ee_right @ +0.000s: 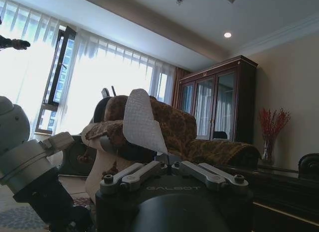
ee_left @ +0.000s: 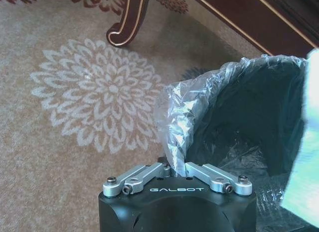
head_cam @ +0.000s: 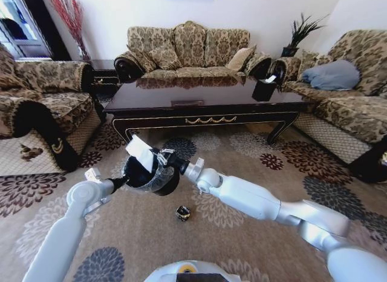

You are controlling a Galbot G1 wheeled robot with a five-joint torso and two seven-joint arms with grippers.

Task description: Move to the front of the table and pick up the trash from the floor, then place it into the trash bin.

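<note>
The trash bin (head_cam: 151,178), black with a clear liner, hangs tilted above the carpet in front of the table (head_cam: 205,100). My left gripper (head_cam: 123,181) is shut on its rim; the left wrist view shows that gripper (ee_left: 174,166) pinching the liner, with the bin's dark inside (ee_left: 249,117) beyond. My right gripper (head_cam: 159,158) is shut on a white paper tissue (head_cam: 139,151), one piece of the trash, held over the bin's mouth. In the right wrist view the tissue (ee_right: 142,120) stands up from the shut gripper (ee_right: 167,161). A small dark lump (head_cam: 182,213) lies on the carpet below the bin.
Sofas (head_cam: 187,49) ring the table on three sides. A small black tissue box (head_cam: 264,88) sits on the table's right end. A carved table leg (ee_left: 130,20) stands close to the bin. Patterned carpet (head_cam: 121,239) stretches between me and the table.
</note>
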